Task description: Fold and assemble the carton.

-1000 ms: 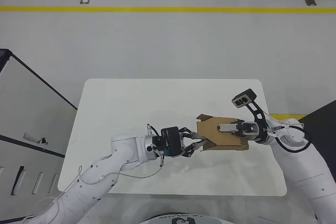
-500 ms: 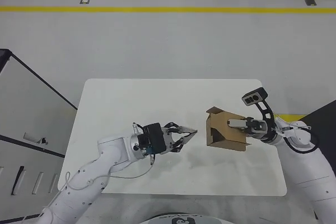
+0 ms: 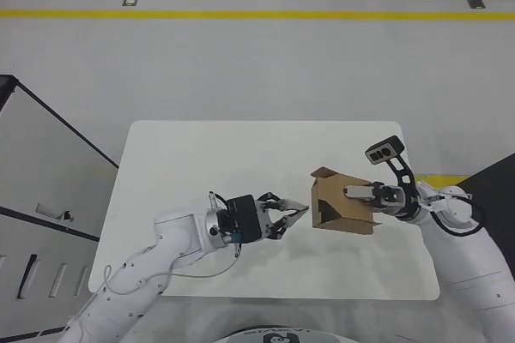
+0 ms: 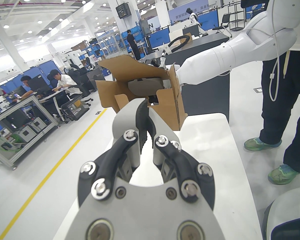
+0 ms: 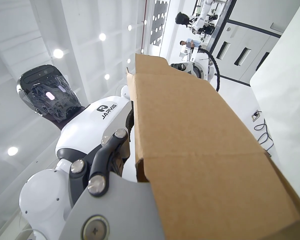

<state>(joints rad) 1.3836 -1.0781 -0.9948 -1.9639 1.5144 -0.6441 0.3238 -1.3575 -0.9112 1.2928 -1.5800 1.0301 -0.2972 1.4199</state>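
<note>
A brown carton (image 3: 336, 214), partly folded with loose flaps on its open end, hangs over the right half of the white table (image 3: 240, 154). My right gripper (image 3: 355, 192) is shut on the carton's top wall; one of its fingers (image 4: 145, 86) lies inside the carton (image 4: 170, 106). In the right wrist view the carton's (image 5: 195, 138) outer wall hides the other finger. My left gripper (image 3: 304, 209) is shut and holds nothing, its tips (image 4: 144, 107) just short of the carton's open end and pointing at it.
A light grey cabinet (image 3: 17, 146) stands off the table's left side and a black unit (image 3: 506, 184) off its right. The table's back and left areas are bare.
One second ago my left gripper was at the carton's flaps. It drew back to the left, then came back toward the carton. The right gripper swung the carton slightly.
</note>
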